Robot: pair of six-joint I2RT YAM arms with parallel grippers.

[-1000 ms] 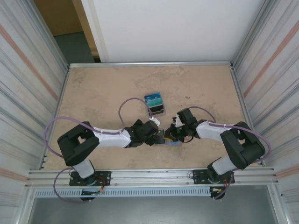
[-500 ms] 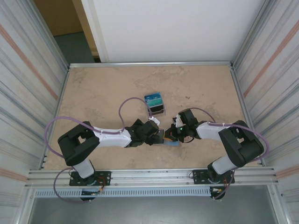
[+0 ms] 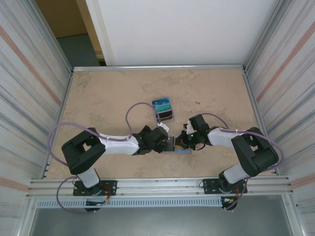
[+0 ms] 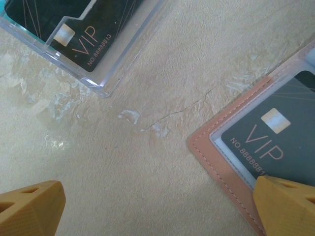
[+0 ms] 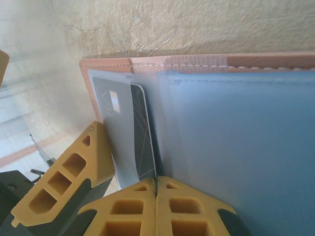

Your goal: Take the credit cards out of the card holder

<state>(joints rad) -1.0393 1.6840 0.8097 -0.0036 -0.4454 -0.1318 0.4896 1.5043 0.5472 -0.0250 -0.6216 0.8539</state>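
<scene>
**Extraction step; card not yet free.** Lower centre of the top view: the card holder (image 3: 181, 150) lies open on the table (image 3: 108, 93) between my two grippers. My left gripper (image 4: 157, 199) stands fully spread and holds nothing, with one fingertip (image 4: 288, 206) over the holder's tan edge. My right gripper (image 5: 156, 189) is closed pad to pad at the near end of a dark credit card (image 5: 143, 142) in its translucent sleeve; I cannot tell whether it pinches the card. Just above in the frame, a clear plastic stand (image 3: 167, 116) carries other cards (image 3: 161, 103). Next, I judge: draw the card straight along its sleeve while the left gripper steadies the holder.
</scene>
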